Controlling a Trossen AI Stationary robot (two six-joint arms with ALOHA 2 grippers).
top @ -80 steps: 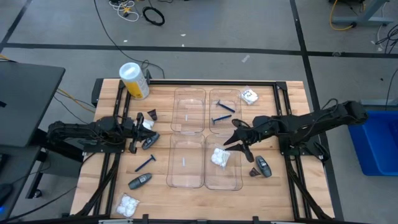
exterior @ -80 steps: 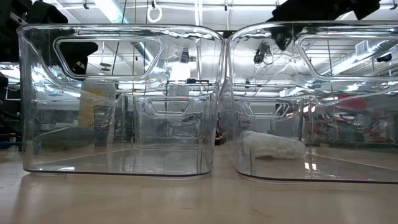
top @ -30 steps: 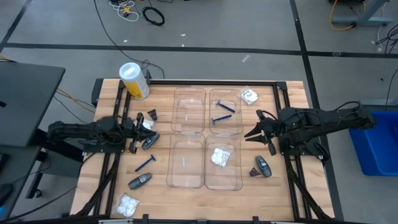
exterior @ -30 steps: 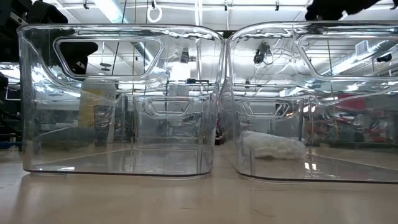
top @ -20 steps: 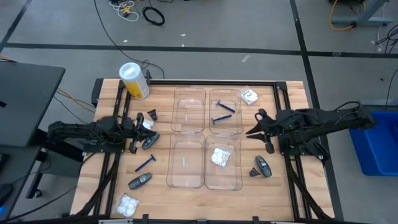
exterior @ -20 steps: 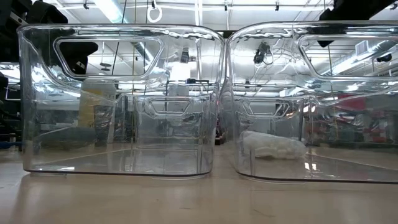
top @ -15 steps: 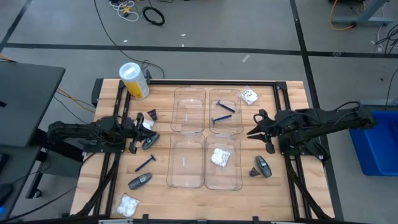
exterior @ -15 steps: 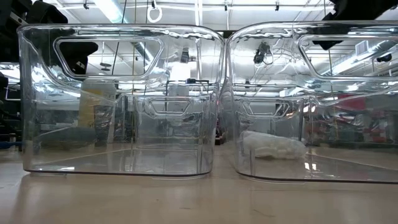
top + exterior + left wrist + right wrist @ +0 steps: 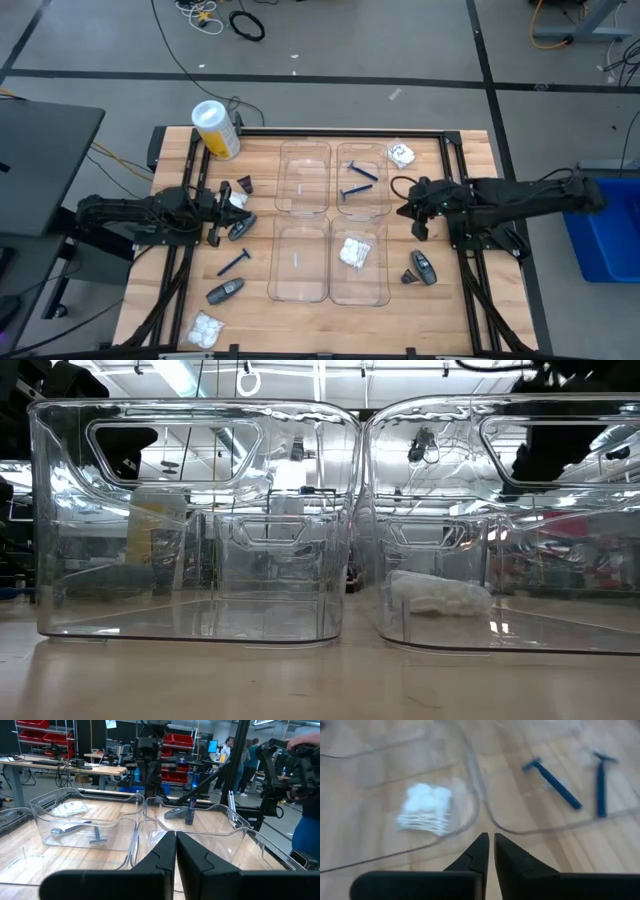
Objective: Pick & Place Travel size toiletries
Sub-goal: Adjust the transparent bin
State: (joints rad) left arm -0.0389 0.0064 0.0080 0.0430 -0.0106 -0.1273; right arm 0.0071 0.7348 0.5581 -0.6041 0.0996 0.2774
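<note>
Your right pincer (image 9: 413, 210) hangs empty just beside the clear trays (image 9: 332, 221), its fingers (image 9: 479, 851) drawn narrow with a thin gap. In its wrist view, a white packet (image 9: 424, 808) lies in one compartment and two blue razors (image 9: 552, 782) in the neighbouring one. Your left pincer (image 9: 226, 208) rests closed at the table's (image 9: 300, 310) left side among a grey tube (image 9: 241, 229), a razor (image 9: 233, 263) and a cone piece (image 9: 244, 185).
</note>
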